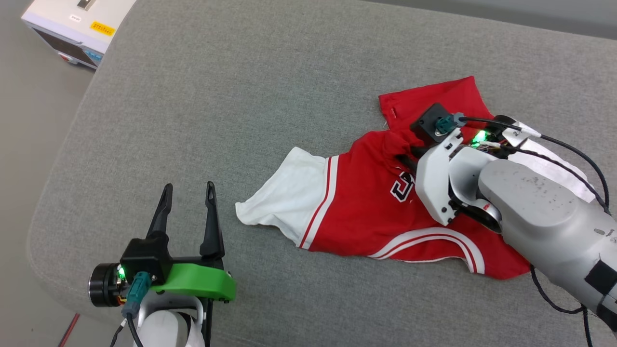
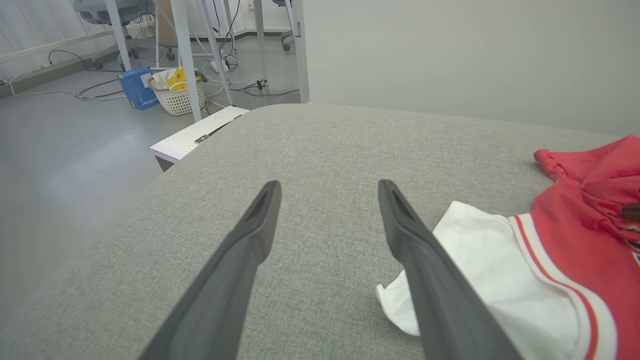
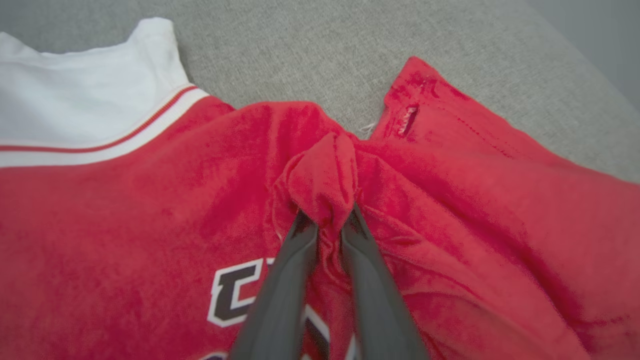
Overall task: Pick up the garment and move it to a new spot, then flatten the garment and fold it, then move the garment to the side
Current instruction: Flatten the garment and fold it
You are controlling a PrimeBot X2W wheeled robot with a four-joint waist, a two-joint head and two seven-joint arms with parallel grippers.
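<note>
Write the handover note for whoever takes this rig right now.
Right gripper: shut on a pinch of the garment, in its red cloth.
Left gripper: open, empty, above the grey cushion, apart from the white sleeve.
Garment: crumpled on the cushion, lettering partly showing.
Done: grasp made; lift not evident.
Left: move it to a new spot, flatten, fold, move aside.

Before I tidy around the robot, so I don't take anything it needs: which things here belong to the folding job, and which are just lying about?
Job: garment; right pincer, shut on a bunch of its red cloth; left pincer, open, empty; grey cushion under it.
Lying about: white device; blue box; white basket; floor cables.
</note>
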